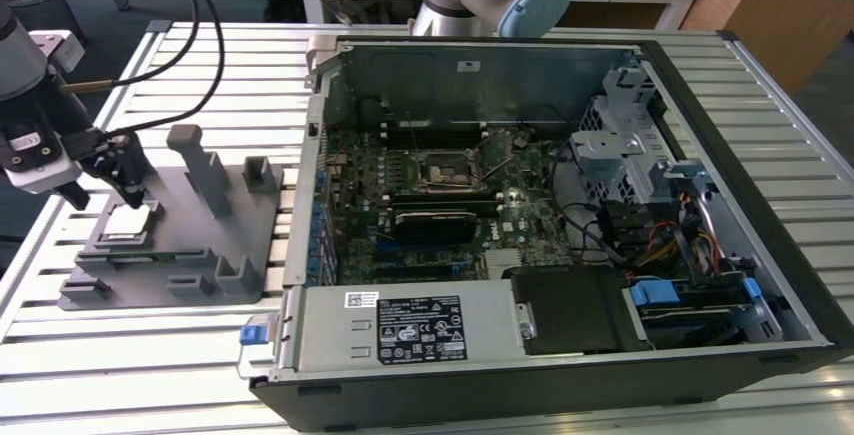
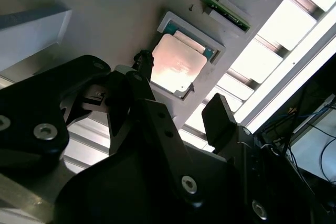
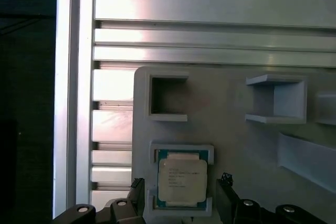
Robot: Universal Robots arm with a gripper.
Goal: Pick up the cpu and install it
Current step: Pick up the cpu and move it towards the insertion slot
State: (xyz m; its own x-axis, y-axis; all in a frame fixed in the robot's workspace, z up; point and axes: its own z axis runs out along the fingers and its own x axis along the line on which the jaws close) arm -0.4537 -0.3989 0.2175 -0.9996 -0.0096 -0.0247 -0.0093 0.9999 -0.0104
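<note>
One gripper (image 1: 104, 195) hangs low over the grey fixture (image 1: 200, 255) at the exterior view's left, on the slatted table (image 1: 174, 375). It is well apart from the open computer case (image 1: 400, 340) and from the socket frame (image 1: 445, 167) on the board inside. The cpu (image 1: 127, 220) lies flat in its shallow recess on the fixture, metal lid up, just below the fingertips. In the first wrist view the cpu (image 3: 182, 179) sits square to the recess walls. It is near-square with no clear long axis, and two opposite edges face the fingers (image 3: 227, 182). Jaws are spread wide and hold nothing, one finger on either side of the recess. In the second wrist view the cpu (image 2: 178, 64) shows between the fingers; cannot tell whether either touches it.
</note>
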